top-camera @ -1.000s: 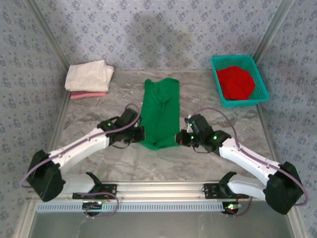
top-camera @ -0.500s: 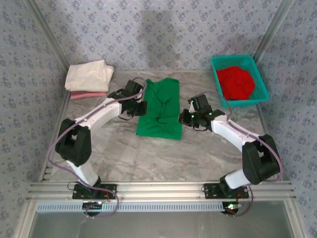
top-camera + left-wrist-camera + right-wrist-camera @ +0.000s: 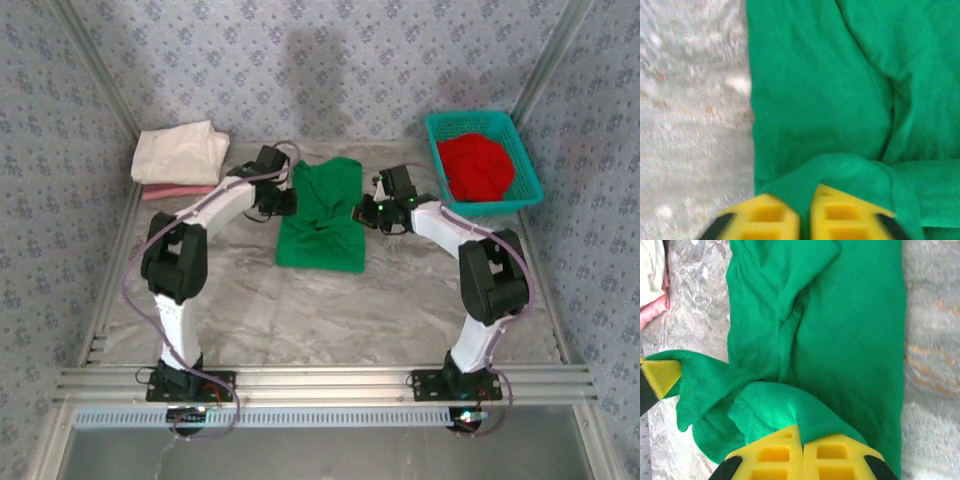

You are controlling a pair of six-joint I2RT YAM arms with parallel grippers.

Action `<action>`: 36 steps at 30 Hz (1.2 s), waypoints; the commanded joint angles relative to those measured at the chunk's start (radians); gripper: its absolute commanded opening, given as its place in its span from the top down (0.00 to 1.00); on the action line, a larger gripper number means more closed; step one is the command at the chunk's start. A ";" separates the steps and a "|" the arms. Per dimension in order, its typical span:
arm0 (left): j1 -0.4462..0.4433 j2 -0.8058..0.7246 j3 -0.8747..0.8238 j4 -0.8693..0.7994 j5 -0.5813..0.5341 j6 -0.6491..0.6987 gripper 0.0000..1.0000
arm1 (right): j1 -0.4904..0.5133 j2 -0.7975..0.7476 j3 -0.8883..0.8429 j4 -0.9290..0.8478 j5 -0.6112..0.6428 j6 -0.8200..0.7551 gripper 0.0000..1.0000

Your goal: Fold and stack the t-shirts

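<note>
The bright green t-shirt [image 3: 322,215] lies on the marble table, its near hem lifted and carried back over the rest of it. My left gripper [image 3: 281,198] is shut on the green t-shirt's [image 3: 830,100] left hem corner, cloth pinched between its yellow pads [image 3: 771,216]. At the shirt's right side my right gripper [image 3: 367,210] is shut on the other hem corner of the green t-shirt [image 3: 850,325]. A cream-white t-shirt [image 3: 180,151] lies folded on a pink one [image 3: 178,191] at the back left. The red t-shirt [image 3: 477,165] is bunched in the basket.
The teal mesh basket [image 3: 523,152] stands at the back right corner. Patterned walls close in the table on three sides. Bare marble [image 3: 330,320] stretches between the green shirt and the arm bases.
Both grippers have carried the green shirt's near hem away from the bases, toward the collar. The shirt now shows about three-quarters as long, doubled over itself.
</note>
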 commanded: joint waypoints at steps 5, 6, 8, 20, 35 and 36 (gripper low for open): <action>0.046 0.150 0.376 -0.142 -0.081 0.051 0.49 | -0.075 0.136 0.265 -0.051 -0.056 -0.011 0.57; 0.045 0.121 0.367 -0.135 -0.084 0.051 0.49 | -0.080 0.117 0.249 -0.035 -0.056 -0.005 0.61; 0.039 0.033 0.265 -0.084 -0.093 0.046 0.49 | -0.078 0.065 0.186 0.008 -0.055 -0.005 0.62; -0.024 -0.206 -0.407 0.339 0.028 0.001 0.61 | 0.066 -0.039 -0.221 0.267 -0.026 -0.017 0.89; -0.065 -0.167 -0.751 0.585 -0.023 -0.235 0.64 | 0.094 0.086 -0.320 0.320 0.005 0.024 0.96; -0.072 -0.180 -0.772 0.585 -0.023 -0.246 0.64 | 0.101 0.076 -0.339 0.324 0.000 0.031 0.96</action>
